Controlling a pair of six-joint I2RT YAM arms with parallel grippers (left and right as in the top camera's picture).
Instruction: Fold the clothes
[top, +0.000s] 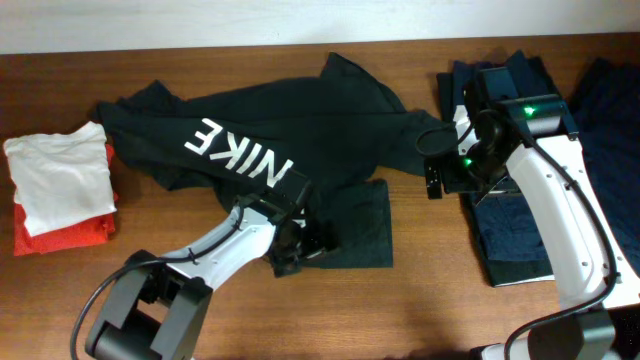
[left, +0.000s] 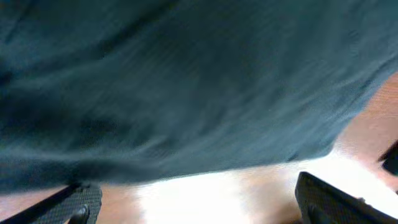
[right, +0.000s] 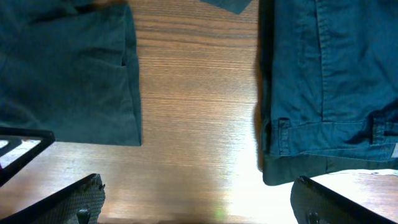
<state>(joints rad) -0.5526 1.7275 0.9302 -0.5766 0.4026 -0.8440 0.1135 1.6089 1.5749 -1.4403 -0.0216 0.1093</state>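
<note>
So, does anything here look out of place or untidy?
Yes. The black T-shirt lies crumpled and askew across the table, its NIKE lettering tilted and upside down; the white and red pieces at the left are neatly folded.

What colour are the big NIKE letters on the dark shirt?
White. The NIKE letters stand out on the black T-shirt, clearest in the overhead view.

left arm (top: 225, 245): white, black joints | right arm (top: 565, 215): white, black cable, green lights (top: 527, 108) | right claw (right: 199, 190): black
</note>
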